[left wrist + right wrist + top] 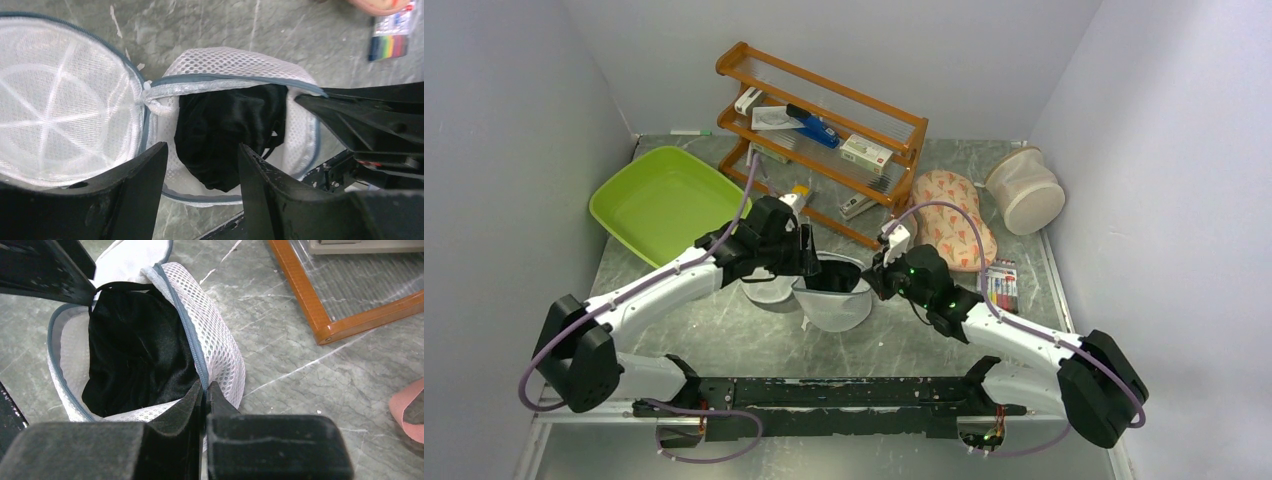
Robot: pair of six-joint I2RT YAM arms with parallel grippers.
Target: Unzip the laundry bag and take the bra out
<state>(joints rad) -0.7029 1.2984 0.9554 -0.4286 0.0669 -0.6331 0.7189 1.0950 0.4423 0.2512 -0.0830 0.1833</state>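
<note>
**Grey marbled tabletop, bag unzipped, bra inside**

Grey marbled table point(754, 340) fills the space between plain white walls, with both arms reaching in from its near edge to meet at the middle.

The laundry bag point(230, 62) lies there on the table between them. Its zip is undone and its round mesh lid point(60, 105) is folded out flat to the left. The bra point(225, 130) sits bunched inside the open bag, and a thin strap shows at its edge.

The left gripper point(202, 147) hovers over the bag's mouth with its jaws well apart and nothing between them. The right gripper point(205, 387) is pinched tight on the bag's rim, with the grey zip tape and white mesh running in between its fingers.

Just behind the right arm lies a pack of coloured markers point(1002, 288). Farther back on the left sits a lime green tray point(659, 200). An orange-patterned pouch point(949, 225) lies back on the right. Behind them stands a wooden rack point(824, 130) holding small boxes, and a beige mesh cylinder point(1024, 190) is in the far right corner.
</note>
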